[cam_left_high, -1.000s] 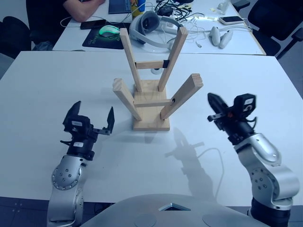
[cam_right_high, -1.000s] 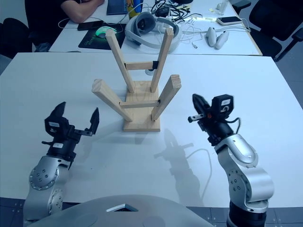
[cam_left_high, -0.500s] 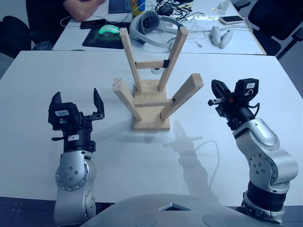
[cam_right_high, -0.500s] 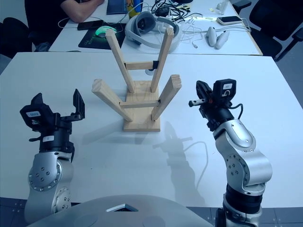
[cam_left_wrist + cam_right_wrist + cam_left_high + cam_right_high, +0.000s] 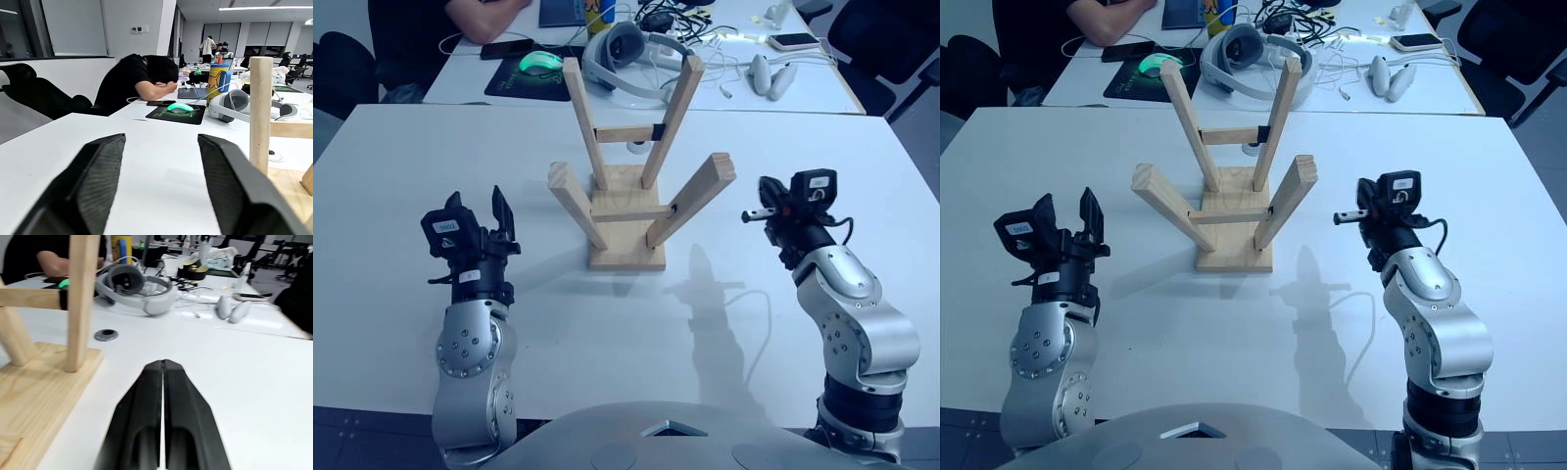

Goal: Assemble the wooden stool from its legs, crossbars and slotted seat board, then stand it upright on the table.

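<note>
White table (image 5: 391,166), frame centre: pale wooden stool (image 5: 626,211) is stood inverted, slotted seat board (image 5: 626,257) down, legs pointed up. Left gripper (image 5: 478,206), lower left, is half open, empty. Right gripper (image 5: 752,213), mid-right, is pinched closed, empty, and judged nearer, beside the splayed right-hand leg (image 5: 690,201).

- Four wooden legs (image 5: 586,125) rose from one seat board (image 5: 626,258).
- Two crossbars (image 5: 625,133) joined them.
- Two grippers were near: the left gripper (image 5: 476,202) and the right gripper (image 5: 750,214).
- On the far table (image 5: 460,86) lay one headset (image 5: 626,49), two controllers (image 5: 759,70), one mouse (image 5: 540,62) and two phones (image 5: 793,41).
</note>
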